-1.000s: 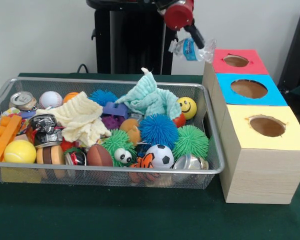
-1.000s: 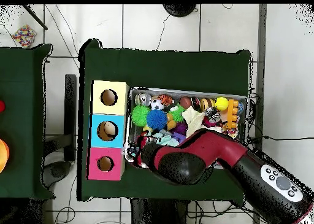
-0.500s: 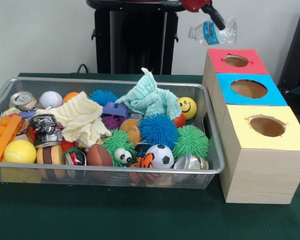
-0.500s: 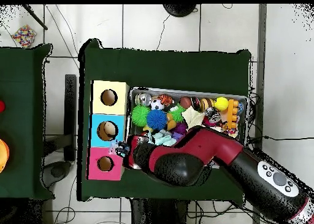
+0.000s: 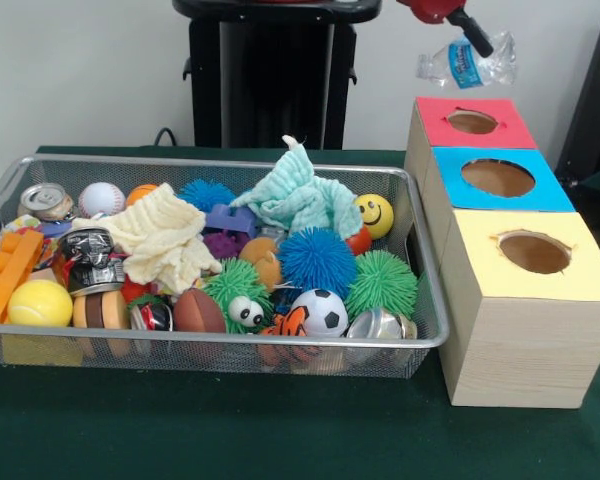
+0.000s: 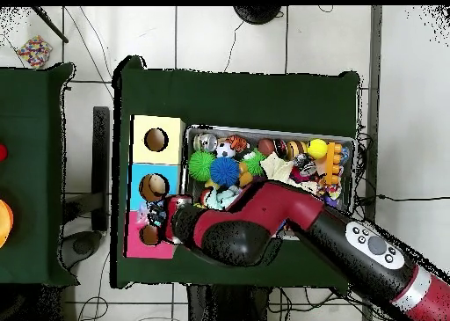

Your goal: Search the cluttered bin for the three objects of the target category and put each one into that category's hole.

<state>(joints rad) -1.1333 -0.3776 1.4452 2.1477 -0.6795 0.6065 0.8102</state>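
Since a moment ago my tool [image 5: 477, 40] has been carrying the crumpled water bottle [image 5: 467, 62] away from the bin [image 5: 421, 258] and sideways, and it is now hanging in the air above the red-topped box [image 5: 472, 124]. I am keeping the tool closed on the bottle, which is lying roughly level with its blue label showing. The hole [image 5: 472, 122] is sitting open almost straight below the bottle, well apart from it in height. From overhead, my arm [image 6: 264, 225] is reaching from the bin across to the red-topped box on the green tabletop [image 5: 280, 430], covering part of that box.
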